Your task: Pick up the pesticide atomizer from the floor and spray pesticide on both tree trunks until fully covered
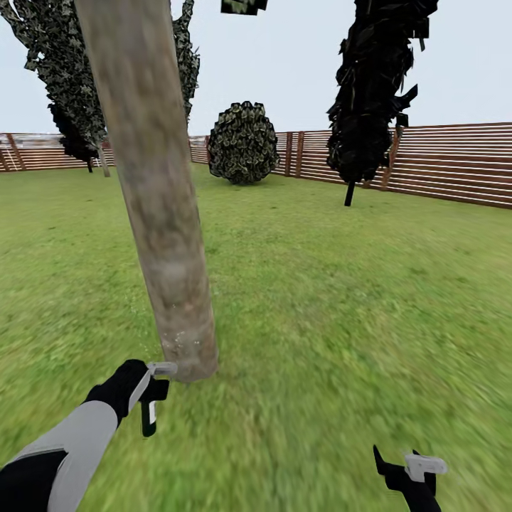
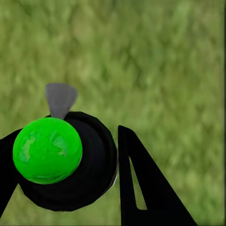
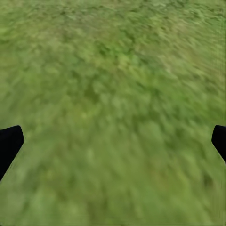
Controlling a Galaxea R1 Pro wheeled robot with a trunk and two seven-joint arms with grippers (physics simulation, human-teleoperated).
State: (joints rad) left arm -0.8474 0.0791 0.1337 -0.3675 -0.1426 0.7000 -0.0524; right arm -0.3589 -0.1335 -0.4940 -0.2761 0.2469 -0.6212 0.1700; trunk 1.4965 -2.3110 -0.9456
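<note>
A thick, mottled grey-brown tree trunk (image 1: 160, 213) rises from the grass right in front of me, leaning slightly. My left gripper (image 1: 153, 387) is at its base, a little to the left, shut on the pesticide atomizer (image 1: 148, 418), which hangs down dark from the fingers. The left wrist view shows the atomizer (image 2: 66, 162) end on: a round black body with a bright green cap and a grey tip, held between the black fingers (image 2: 141, 188). A second tree (image 1: 71, 78) stands far off by the fence at the left. My right gripper (image 1: 402, 466) hovers low, open and empty, over the grass (image 3: 113, 94).
Green lawn (image 1: 341, 284) spreads around the trunk, bounded by a brown slat fence (image 1: 455, 163). A round bush (image 1: 242, 142) sits at the back centre. A tall dark plant (image 1: 370, 92) stands at the back right.
</note>
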